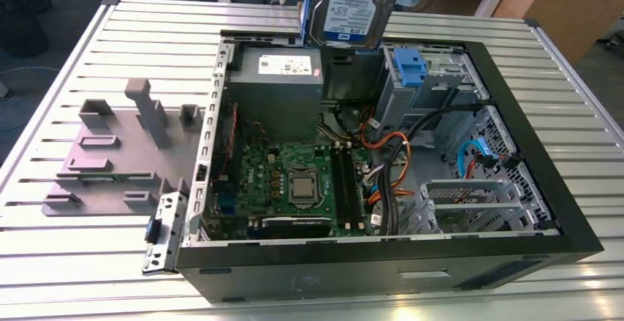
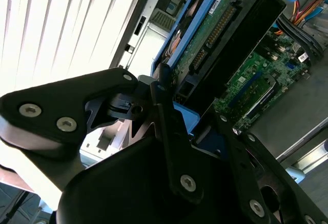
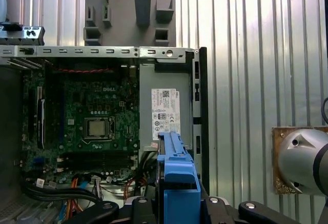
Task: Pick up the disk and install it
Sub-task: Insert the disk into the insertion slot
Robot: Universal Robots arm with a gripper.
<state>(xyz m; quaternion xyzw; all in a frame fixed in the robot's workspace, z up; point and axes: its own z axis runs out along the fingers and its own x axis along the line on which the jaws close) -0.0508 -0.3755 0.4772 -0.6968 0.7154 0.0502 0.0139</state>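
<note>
The disk [image 1: 353,6] hangs upright in the air over the far end of the open computer case [image 1: 507,116], at the top middle of the exterior view. Its white-and-blue label faces the camera. In the second wrist view its green circuit-board side [image 2: 215,34] and blue carrier rail [image 2: 179,114] sit between my black fingers [image 2: 169,126]. My gripper [image 3: 177,203] is shut on the disk, and the blue rail [image 3: 178,167] stands edge-on between its jaws, above the power-supply box [image 3: 165,114].
Inside the case lie the motherboard [image 1: 292,182], the grey power-supply box [image 1: 278,80], a drive bay with a blue latch [image 1: 410,69] and bundled cables [image 1: 390,153]. A grey plastic stand with upright posts [image 1: 117,153] lies on the slatted metal table [image 1: 78,262], at the exterior view's left.
</note>
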